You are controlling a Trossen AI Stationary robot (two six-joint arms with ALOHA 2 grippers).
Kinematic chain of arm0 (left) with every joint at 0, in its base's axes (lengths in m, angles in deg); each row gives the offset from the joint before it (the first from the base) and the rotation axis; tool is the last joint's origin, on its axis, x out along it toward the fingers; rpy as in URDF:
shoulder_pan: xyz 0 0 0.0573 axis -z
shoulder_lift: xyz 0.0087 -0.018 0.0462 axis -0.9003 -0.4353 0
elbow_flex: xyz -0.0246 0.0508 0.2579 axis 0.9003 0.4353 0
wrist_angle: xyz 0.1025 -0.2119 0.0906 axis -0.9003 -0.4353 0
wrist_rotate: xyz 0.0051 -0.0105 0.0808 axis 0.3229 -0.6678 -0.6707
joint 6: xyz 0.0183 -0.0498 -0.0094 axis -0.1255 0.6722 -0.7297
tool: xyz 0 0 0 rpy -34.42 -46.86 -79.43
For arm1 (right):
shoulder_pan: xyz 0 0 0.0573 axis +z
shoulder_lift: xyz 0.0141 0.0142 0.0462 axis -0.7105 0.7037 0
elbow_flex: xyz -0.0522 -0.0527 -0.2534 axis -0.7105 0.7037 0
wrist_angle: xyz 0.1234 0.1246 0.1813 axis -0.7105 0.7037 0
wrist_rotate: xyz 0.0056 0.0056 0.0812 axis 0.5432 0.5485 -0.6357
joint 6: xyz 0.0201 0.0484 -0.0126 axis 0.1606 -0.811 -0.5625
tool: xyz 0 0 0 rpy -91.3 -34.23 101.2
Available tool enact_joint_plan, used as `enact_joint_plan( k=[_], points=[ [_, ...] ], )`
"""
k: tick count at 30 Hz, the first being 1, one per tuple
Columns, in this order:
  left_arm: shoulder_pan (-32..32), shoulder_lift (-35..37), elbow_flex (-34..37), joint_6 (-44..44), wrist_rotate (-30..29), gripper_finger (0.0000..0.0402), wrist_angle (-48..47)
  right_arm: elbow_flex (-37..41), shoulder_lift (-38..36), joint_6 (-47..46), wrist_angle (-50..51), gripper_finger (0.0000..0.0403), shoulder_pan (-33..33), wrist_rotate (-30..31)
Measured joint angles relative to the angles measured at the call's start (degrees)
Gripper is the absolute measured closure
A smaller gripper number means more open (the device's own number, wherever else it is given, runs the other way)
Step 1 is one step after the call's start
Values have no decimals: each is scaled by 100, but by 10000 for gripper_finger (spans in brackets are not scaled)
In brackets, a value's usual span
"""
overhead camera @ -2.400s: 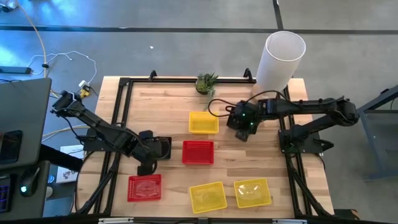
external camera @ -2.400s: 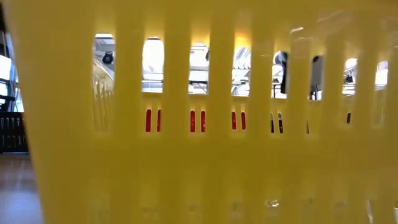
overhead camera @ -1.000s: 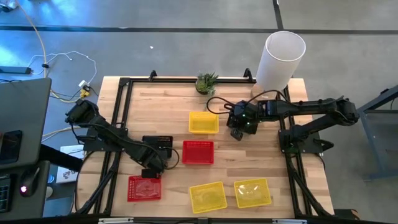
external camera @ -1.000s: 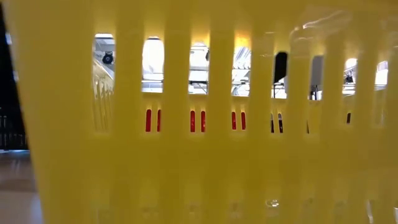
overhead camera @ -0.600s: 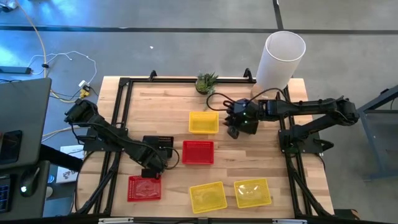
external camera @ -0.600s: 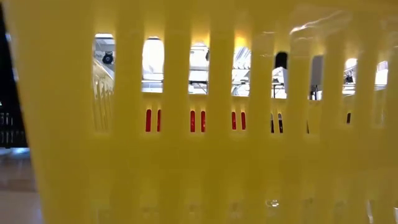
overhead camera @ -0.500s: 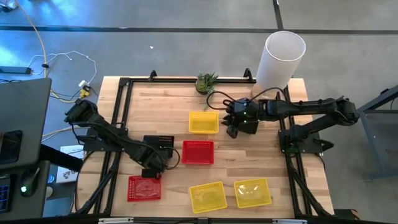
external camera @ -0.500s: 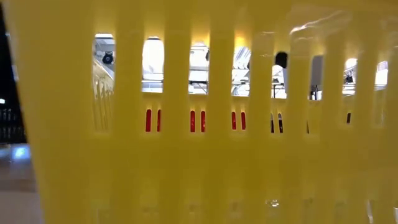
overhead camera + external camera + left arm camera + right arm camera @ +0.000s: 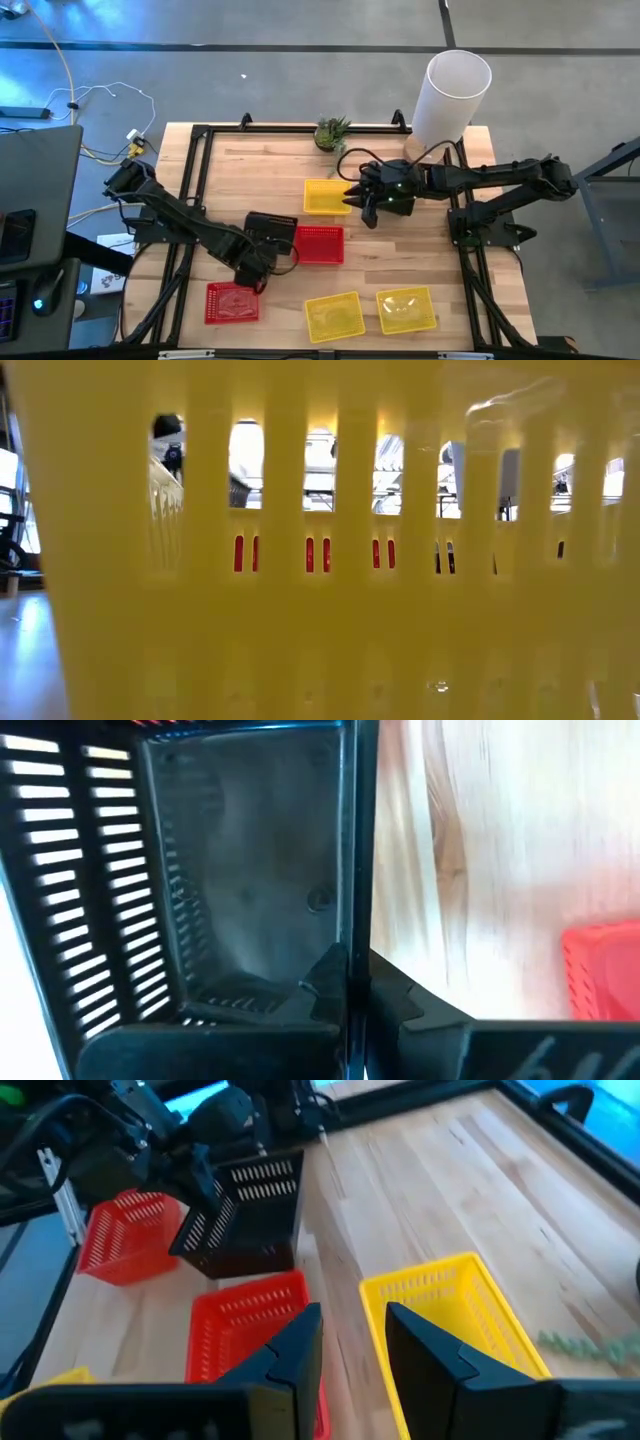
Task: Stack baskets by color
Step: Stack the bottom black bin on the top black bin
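My left gripper (image 9: 258, 258) is shut on a black basket (image 9: 272, 228), held tilted above the table just left of the centre red basket (image 9: 322, 244). A second red basket (image 9: 232, 302) lies near the front left. One yellow basket (image 9: 327, 196) lies past the middle, and two more (image 9: 334, 316) (image 9: 406, 309) lie near the front edge. My right gripper (image 9: 356, 198) hangs open over the far yellow basket's right end, holding nothing. In the low view a yellow basket wall (image 9: 320, 640) fills the picture. My left gripper pinches one side wall of the black basket at its rim (image 9: 348, 925), with one finger (image 9: 322, 982) inside the basket and the other (image 9: 400, 1002) outside. It comes from above, slanting down from the near left. The basket (image 9: 245, 1220) hangs tilted, clear of the table.
A tall white cylinder (image 9: 455, 95) stands at the far right corner and a small green plant (image 9: 332, 131) at the far edge. A black frame (image 9: 200, 180) rims the wooden table. Bare wood lies at the far left and right of centre.
My left gripper has come down, closed and gone slightly toward the table's right, lifting the black basket off the table and tipping it beside the centre red basket. My right gripper has moved left toward the far yellow basket and tipped up toward level, staying open.
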Motion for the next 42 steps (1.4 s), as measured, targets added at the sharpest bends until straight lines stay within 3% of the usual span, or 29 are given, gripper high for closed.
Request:
enact_joint_plan(
  k=[6,14,22,28,42],
  points=[
    [0,0,-412,-64,-306,401,-507,-252,0,31,176,302,-11,34],
    [-1,0,-878,-119,-777,401,-1428,-1102,85,68,1470,302,-9,572],
    [-4,0,-1049,-770,-867,401,-1561,-1899,512,9,2465,302,-9,834],
    [-44,-2,-1247,-1213,-1449,401,-1750,-2607,1022,-121,3251,302,-9,902],
    [-310,-2,-1401,-2391,-1195,401,-2021,-3351,1855,-94,3333,302,-9,720]
  ],
)
